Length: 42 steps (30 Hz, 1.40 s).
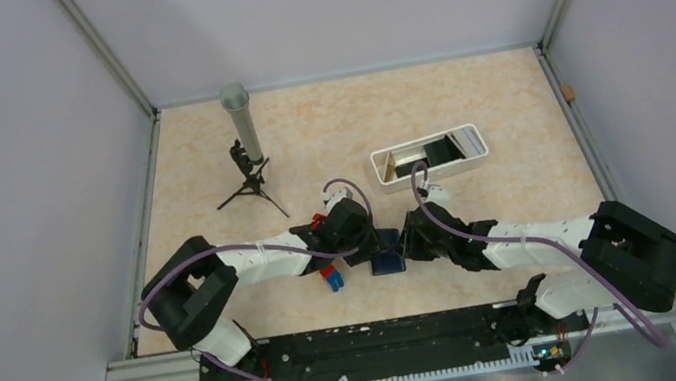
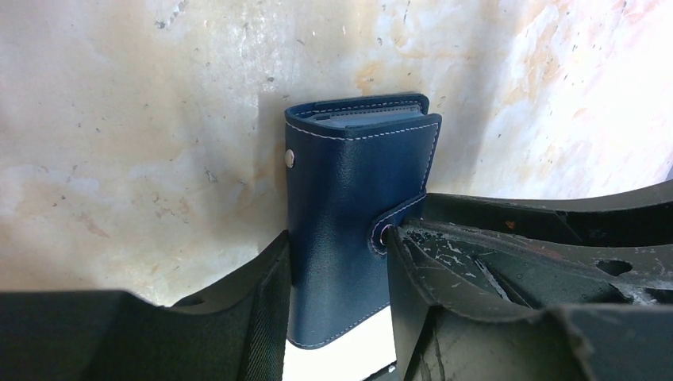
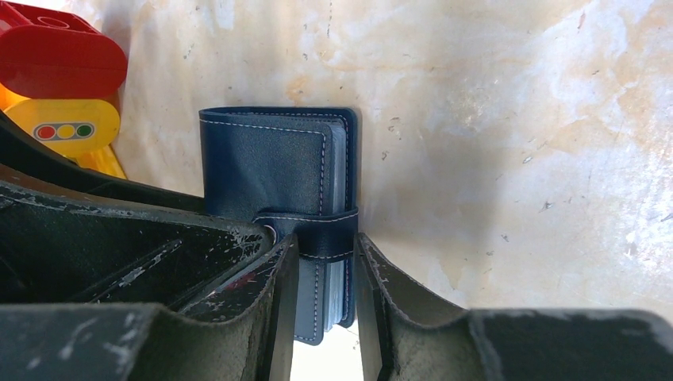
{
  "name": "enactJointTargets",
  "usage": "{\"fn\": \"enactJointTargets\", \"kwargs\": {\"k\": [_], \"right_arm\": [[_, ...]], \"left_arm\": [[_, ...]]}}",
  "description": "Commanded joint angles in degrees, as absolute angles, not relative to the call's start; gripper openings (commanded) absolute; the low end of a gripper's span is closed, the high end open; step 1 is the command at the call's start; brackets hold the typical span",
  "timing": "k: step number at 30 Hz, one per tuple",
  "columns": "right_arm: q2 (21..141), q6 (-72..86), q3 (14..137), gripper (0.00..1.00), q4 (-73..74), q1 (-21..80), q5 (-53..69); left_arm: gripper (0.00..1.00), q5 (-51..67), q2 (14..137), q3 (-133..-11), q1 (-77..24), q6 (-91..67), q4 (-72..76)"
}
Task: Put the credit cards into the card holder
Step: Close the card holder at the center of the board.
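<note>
The card holder (image 2: 349,238) is found at the near middle of the surface (image 1: 462,101), folded shut with its strap fastened across the front. It is clamped at the strap edge by the right hand (image 3: 325,242). The left hand (image 2: 337,238) is set around its other end, with both fingers seemingly pressed against its sides. A yellow-gold card (image 1: 391,164) appears to be stood in the white tray (image 1: 478,139), farther off to the right; the greyish card cannot be made out. Toy bricks (image 3: 63,71) are seen just left of the holder. The task is judged to be at an early stage: the holder has yet to be opened, and no card is seen being inserted.
</note>
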State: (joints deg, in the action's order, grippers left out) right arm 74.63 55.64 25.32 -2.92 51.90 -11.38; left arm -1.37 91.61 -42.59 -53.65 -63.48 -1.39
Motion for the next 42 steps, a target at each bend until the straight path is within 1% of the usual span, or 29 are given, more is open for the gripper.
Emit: {"fn": "enactJointTargets", "kwargs": {"k": [1, 7, 10, 15, 19, 26, 33, 36, 37, 40, 42], "right_arm": [[77.52, 53.79, 23.55, 0.3, 7.81, 53.08, -11.72], [77.64, 53.75, 24.1, 0.3, 7.98, 53.05, -11.66], [77.62, 53.61, 24.27, 0.3, 8.25, 53.05, -11.76], [77.43, 53.7, 24.31, 0.3, 8.52, 53.07, -11.72], [77.13, 53.69, 24.39, 0.3, 8.81, 53.06, -11.87], [76.11, 53.74, 24.7, 0.3, 10.2, 53.02, -12.55], [75.06, 54.97, 24.63, 0.3, 10.81, 53.02, -13.74], [75.15, 54.89, 25.57, 0.32, 11.28, 53.04, -13.97], [75.12, 54.64, 26.54, 0.34, 12.33, 53.02, -14.27], [74.09, 52.94, 29.49, 0.38, 14.91, 53.05, -14.76], [72.31, 51.55, 31.08, 0.44, 15.7, 53.04, -15.0]], "left_arm": [[0.43, -3.65, 98.76, -41.53, -55.3, -60.51, -7.59], [0.42, -4.55, 100.6, -43.08, -56.24, -59.13, -9.83], [0.38, -5.08, 100.84, -43.05, -56.51, -59.7, -10.13], [0.35, -4.75, 101.87, -42.19, -56.6, -60.47, -8.63], [0.29, -4.92, 101.72, -39.64, -56.6, -62.27, -5.35], [0.23, -2.86, 103.2, -35.64, -56.62, -64.23, 2.17], [0.22, -3.48, 103.86, -34.09, -56.86, -62.79, 3.33], [0.28, -3.52, 101.68, -34.24, -56.77, -61.06, 4.31], [0.31, -3.37, 100.42, -34.94, -56.75, -60.08, 4.01], [0.47, -4.59, 96.47, -38.62, -56.77, -56.08, 0.7], [0.55, -6.79, 93.92, -40.92, -56.73, -53.31, -2.02]]}}
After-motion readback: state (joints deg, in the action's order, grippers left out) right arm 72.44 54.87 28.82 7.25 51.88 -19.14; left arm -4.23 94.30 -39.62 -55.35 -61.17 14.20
